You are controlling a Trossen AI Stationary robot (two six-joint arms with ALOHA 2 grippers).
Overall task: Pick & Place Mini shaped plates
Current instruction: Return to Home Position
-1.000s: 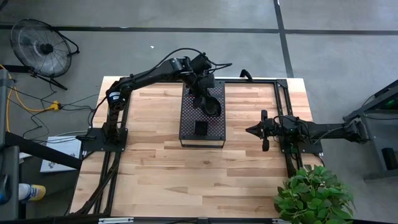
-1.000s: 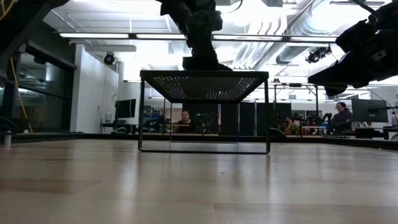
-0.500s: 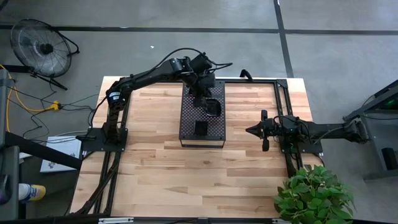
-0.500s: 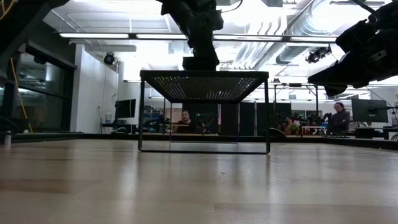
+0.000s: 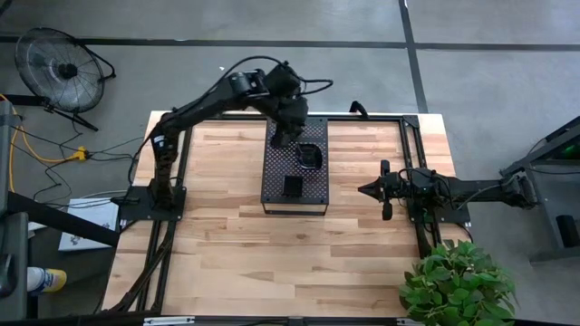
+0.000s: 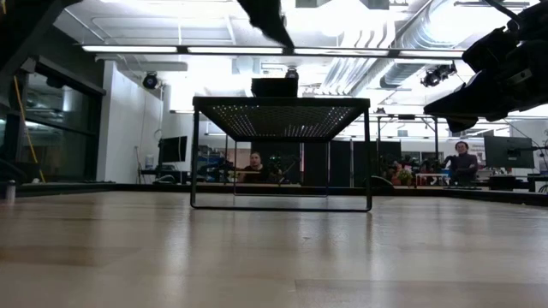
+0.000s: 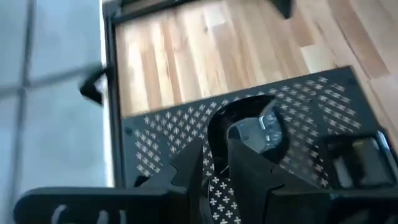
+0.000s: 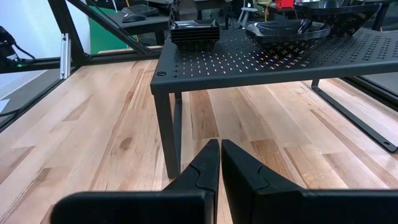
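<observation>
A rounded mini shaped plate (image 5: 310, 156) (image 7: 249, 127) sits on the far half of the black perforated tray (image 5: 294, 172). A stack of square mini shaped plates (image 5: 293, 186) (image 8: 194, 32) rests on the tray's near half. My left gripper (image 5: 285, 138) (image 7: 221, 168) hangs open above the tray's far end, clear of the rounded plate, with nothing between its fingers. In the low view it shows at the top (image 6: 272, 21), well above the plates (image 6: 274, 85). My right gripper (image 5: 367, 190) (image 8: 219, 149) waits shut to the right of the tray, pointing at it.
The tray (image 6: 281, 104) stands raised on thin legs above the wooden table (image 5: 227, 244). A black frame rail (image 5: 412, 181) runs along the table's right side. A potted plant (image 5: 458, 285) stands at the near right corner. People sit in the room beyond the table.
My left gripper has let go of the rounded plate, risen from it and drawn back toward the table's far edge. The plate stays where it was on the tray.
</observation>
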